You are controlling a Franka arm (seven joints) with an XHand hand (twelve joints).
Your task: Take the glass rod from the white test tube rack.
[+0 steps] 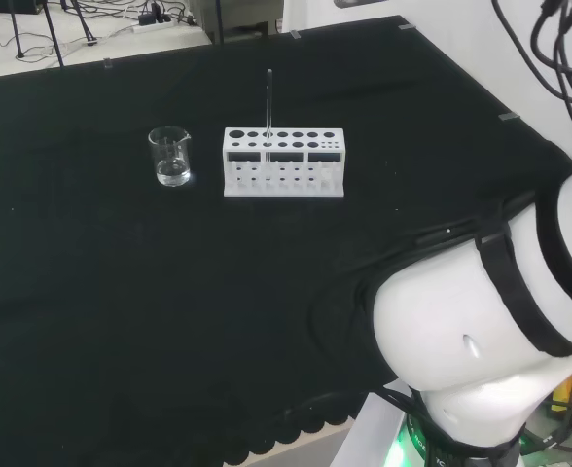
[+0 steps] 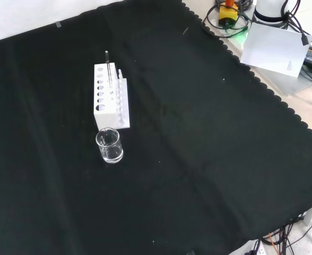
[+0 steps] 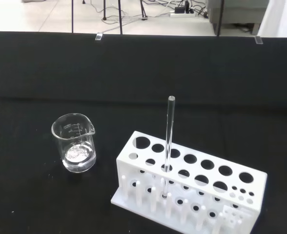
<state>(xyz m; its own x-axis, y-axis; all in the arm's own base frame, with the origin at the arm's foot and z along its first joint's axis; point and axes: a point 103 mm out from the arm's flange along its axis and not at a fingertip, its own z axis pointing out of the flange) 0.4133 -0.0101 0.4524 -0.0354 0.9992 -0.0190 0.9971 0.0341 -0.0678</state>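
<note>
Standing upright in the white test tube rack (image 1: 284,161), the glass rod (image 1: 268,102) sits in one of the large holes in the rack's front row as the wrist view shows it, its upper length rising clear above the rack's top plate. A small clear beaker (image 1: 170,156) stands on the black-clothed surface (image 1: 121,292) just beside one end of the rack, apart from it. Whether the hand is open or closed I cannot tell. The rod looks thin, stiff, light and smooth, so it is likely slippery and would snap under sideways bending. The sensible place to take hold is the bare upper part above the rack, pinched from opposite sides, then drawn straight up along its own line so it does not lever against the hole's edge or tip the light rack.
</note>
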